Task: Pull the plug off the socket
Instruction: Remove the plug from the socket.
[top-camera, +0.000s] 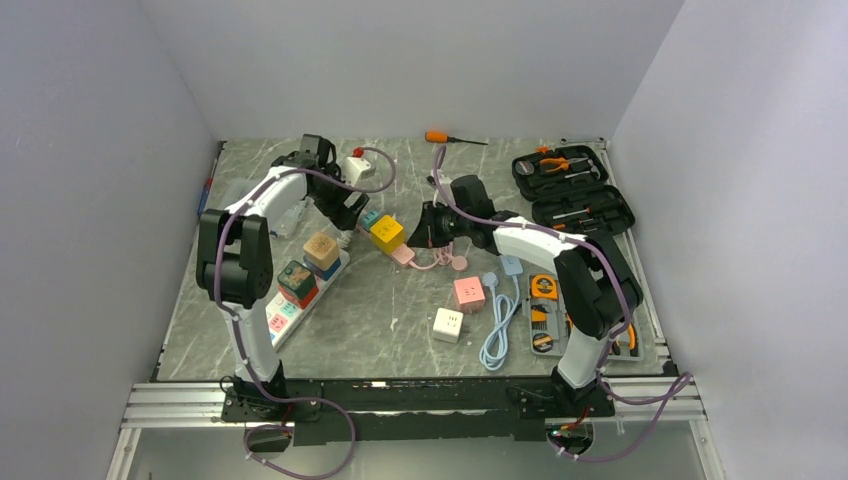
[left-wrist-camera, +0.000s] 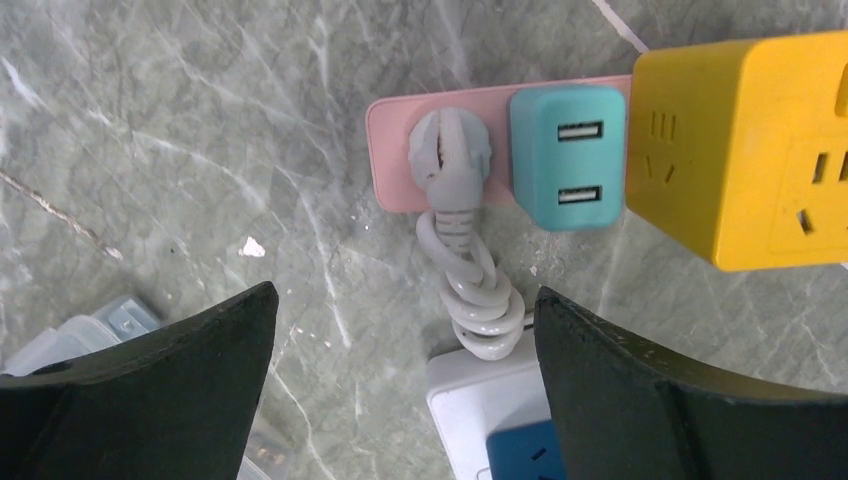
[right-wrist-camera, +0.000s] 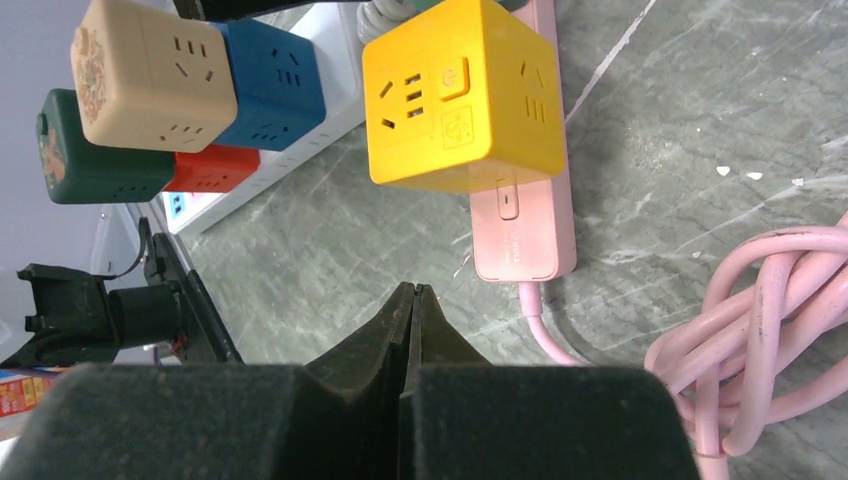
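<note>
Left wrist view shows the grey plug (left-wrist-camera: 450, 150) sitting in the last outlet at the end of the pink strip (left-wrist-camera: 390, 170), which lies flat on the marble counter (left-wrist-camera: 180, 130). The plug is fully seated. Its grey cord (left-wrist-camera: 478, 295) runs from it in tight coils toward a white strip (left-wrist-camera: 465, 395) at the bottom edge of the view. Just beside the plug, on the same pink strip, stands a teal adapter (left-wrist-camera: 568, 158) with two USB ports. A yellow cube (left-wrist-camera: 740, 150) touches the adapter on its other side. The left end effector (left-wrist-camera: 405, 305) hangs above the plug with its two black fingers wide apart; the coils of the cord lie between them and nothing is gripped. In the right wrist view, the right end effector (right-wrist-camera: 412, 300) has its fingers pressed together with nothing between them. It is low over the bare counter, near the other end of the pink strip, where the pink cable (right-wrist-camera: 760, 320) leaves and lies in loops to the side. Beyond the yellow cube, a beige cube (right-wrist-camera: 150, 70) and a blue cube (right-wrist-camera: 275, 85) sit on the white strip. In the top external view, the two end effectors face each other across the pink strip, near the middle of the counter.
</note>
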